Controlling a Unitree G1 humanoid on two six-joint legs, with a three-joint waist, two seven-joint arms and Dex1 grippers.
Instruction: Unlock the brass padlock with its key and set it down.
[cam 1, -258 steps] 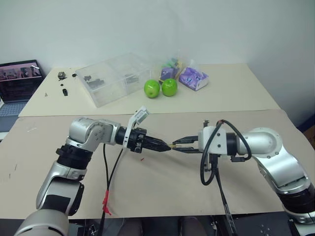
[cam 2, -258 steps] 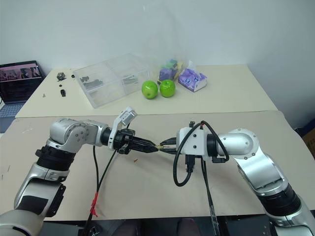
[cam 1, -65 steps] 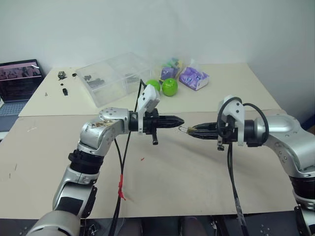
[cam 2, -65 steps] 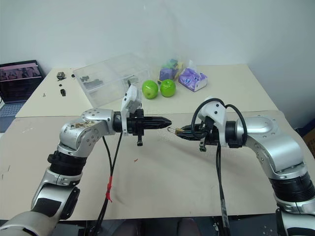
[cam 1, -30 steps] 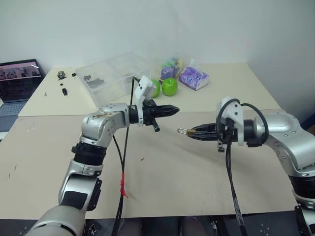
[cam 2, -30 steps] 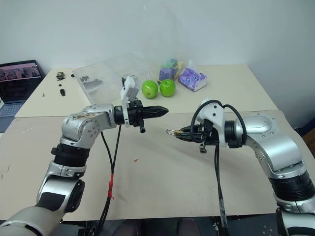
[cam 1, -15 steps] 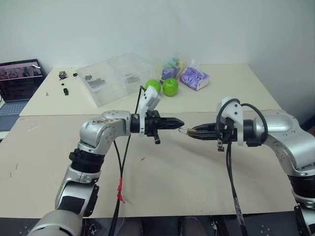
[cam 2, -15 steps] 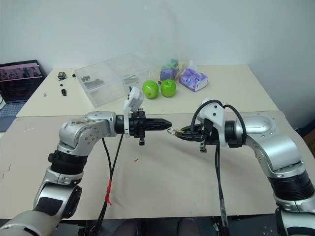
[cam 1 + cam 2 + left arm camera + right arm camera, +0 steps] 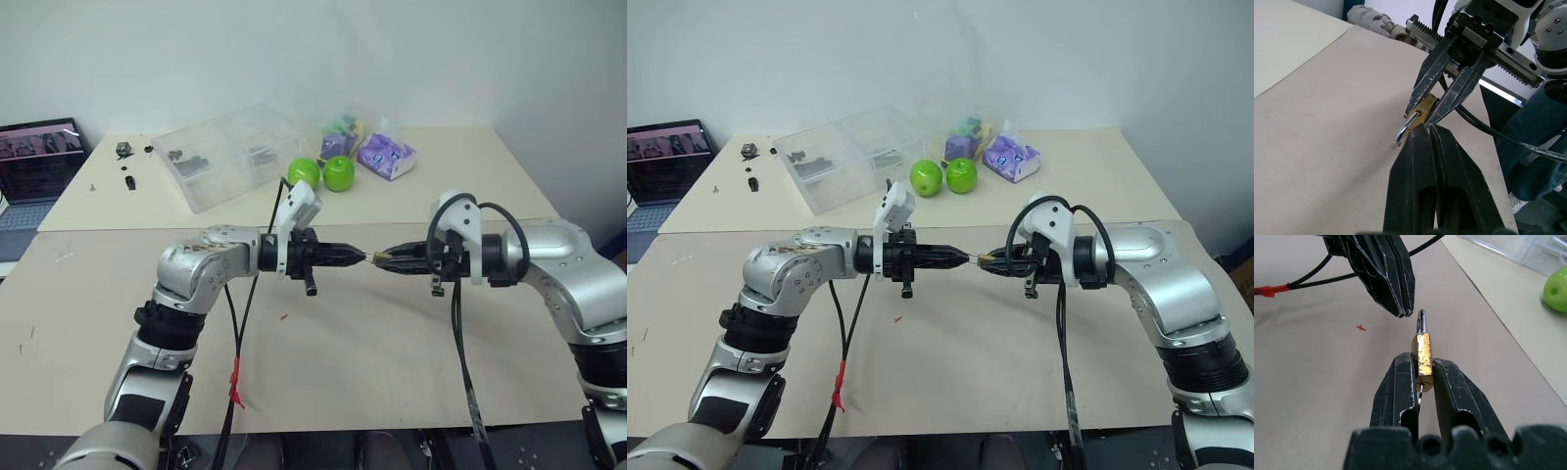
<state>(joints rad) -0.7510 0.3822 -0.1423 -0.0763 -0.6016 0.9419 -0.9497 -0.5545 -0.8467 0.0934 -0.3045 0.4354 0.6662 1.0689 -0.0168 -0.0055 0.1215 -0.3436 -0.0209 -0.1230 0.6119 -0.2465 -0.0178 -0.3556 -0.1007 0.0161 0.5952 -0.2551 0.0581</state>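
Padlock sits pinched between the right gripper's fingers, held in the air over the tan mat, shackle pointing out toward the other arm and the key apparently in the keyhole at the back end, tucked between the fingers. A second ago the left gripper hung higher and well apart from the lock; now it has swung down and in, so its clenched, empty tips sit just beside the shackle — the right wrist view leaves a sliver of gap, the left wrist view reads nearly as contact. That closing-in suggests the left is about to push or hook the shackle, perhaps to test whether it is free. Whether it has released cannot be told. Setting down is not yet done.
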